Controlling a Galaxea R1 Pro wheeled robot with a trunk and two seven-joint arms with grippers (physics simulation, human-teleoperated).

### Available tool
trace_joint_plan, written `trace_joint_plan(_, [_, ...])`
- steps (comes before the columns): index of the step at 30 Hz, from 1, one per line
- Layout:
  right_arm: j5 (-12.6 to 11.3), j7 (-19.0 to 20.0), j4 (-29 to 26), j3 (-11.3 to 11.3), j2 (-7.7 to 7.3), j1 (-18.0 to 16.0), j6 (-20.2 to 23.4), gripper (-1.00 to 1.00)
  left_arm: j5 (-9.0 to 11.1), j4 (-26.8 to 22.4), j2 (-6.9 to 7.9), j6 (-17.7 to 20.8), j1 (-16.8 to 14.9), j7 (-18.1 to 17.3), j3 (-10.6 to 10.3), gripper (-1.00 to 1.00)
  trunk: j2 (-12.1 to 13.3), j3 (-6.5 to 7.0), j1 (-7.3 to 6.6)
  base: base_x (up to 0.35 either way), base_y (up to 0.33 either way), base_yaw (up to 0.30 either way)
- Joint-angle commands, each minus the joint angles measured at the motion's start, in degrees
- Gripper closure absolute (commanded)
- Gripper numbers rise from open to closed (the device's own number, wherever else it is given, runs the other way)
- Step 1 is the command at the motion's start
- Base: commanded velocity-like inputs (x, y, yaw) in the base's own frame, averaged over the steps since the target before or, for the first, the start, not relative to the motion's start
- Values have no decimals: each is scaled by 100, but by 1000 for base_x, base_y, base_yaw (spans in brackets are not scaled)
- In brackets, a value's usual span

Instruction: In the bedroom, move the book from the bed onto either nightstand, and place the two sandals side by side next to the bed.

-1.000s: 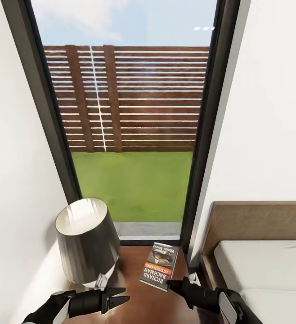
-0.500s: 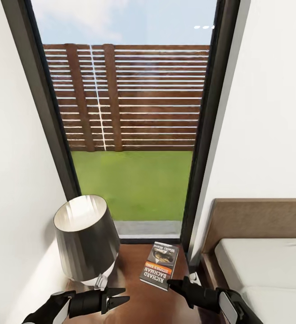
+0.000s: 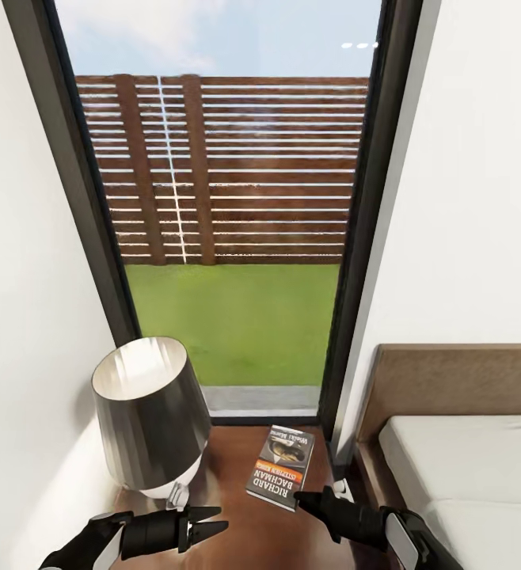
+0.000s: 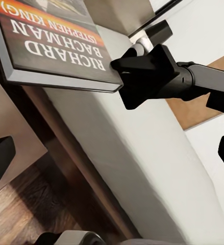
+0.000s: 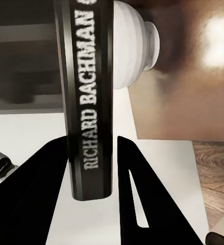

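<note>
The book, a paperback lettered "RICHARD BACHMAN", hangs flat just over the nightstand beside the bed. My right gripper is shut on its near corner. In the right wrist view the spine of the book runs between the two black fingers. The left wrist view looks across at the book with the right gripper on its edge. My left gripper is open and holds nothing, low over the nightstand's near left, in front of the lamp. The sandals are out of view.
A lamp with a dark metallic shade fills the nightstand's left half; its white base is close to the book. A tall black-framed window stands behind. White walls close in on both sides. The brown headboard rises at the right.
The view has shifted: lamp, headboard and window sit slightly higher in the picture. The book and both grippers keep their places in the picture, so the book moves with the right gripper.
</note>
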Motion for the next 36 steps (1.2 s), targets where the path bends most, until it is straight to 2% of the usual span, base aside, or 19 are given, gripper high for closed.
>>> trace_joint_plan(1, [-10,10,1,-20,2,-4,33,100,46,-2,5,63,-3,-14,-37,-100,-45,-24,22,0,0,0])
trace_joint_plan(36, [43,36,-16,-3,20,-2,-27,100,55,16,-4,75,5,-25,-37,-100,-1448,-653,791,0,0,0])
